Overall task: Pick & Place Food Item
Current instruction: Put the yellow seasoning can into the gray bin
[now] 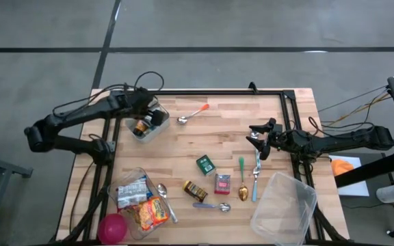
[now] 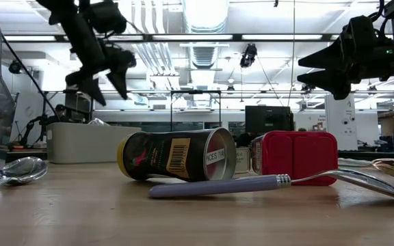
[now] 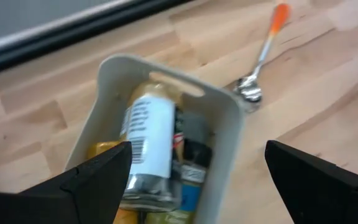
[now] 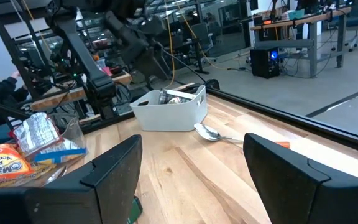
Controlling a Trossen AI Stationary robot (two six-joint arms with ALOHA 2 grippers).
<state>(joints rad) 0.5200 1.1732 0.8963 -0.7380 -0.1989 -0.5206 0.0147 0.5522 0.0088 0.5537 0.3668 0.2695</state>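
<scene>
Upper left of the high view, the left gripper (image 1: 150, 116) hovers spread directly above the white bin (image 1: 157, 130), where a jar (image 3: 148, 140) lies lengthwise; the right gripper (image 1: 258, 140), also spread, waits well apart.

Left hand (image 1: 150, 115) above white bin (image 1: 146, 127), right hand (image 1: 258, 137) mid-table, fingers spread.

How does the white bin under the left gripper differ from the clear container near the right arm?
The white bin is opaque and sits at the table's far left; the clear container is see-through and sits at the near right corner. The white bin holds packaged items, among them a white-labelled jar; the clear container looks empty. The white bin is the smaller in the high view. Both are open-topped, rounded rectangular tubs.
</scene>
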